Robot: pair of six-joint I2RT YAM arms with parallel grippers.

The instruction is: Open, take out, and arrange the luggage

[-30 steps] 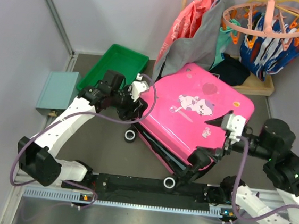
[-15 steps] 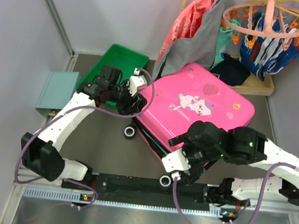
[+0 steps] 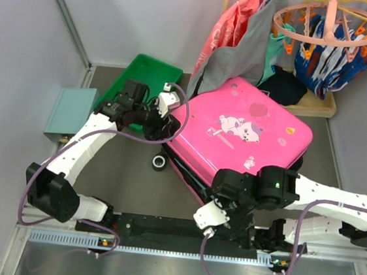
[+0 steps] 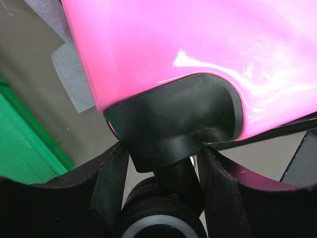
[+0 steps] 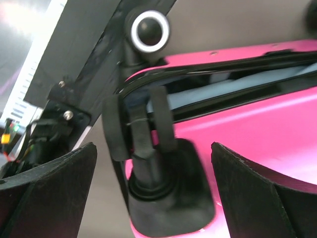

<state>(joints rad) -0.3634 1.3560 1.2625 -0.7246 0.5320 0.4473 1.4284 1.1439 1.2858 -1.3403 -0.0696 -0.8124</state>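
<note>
Luggage sits mid-frame in the top view, lying flat and skewed on the counter. Its lid seam is cracked open along the lower-left edge, with grey lining showing in the right wrist view. Left gripper is at the case's upper-left corner, jaws straddling the black caster; can't tell if they actually pinch it or just flank it. Right gripper is at the lower-left corner, jaws released and spread wide around the caster there, touching nothing. Likely risks: the case rolls or pivots on its wheels if either arm pushes, or the right jaws catch the caster rather than the seam. Room is tight. Green tray is just beside the left arm, teal box further left, hanging clothes crowd the top edge, black rail is close along the bottom. Open counter is lower left of the case.
</note>
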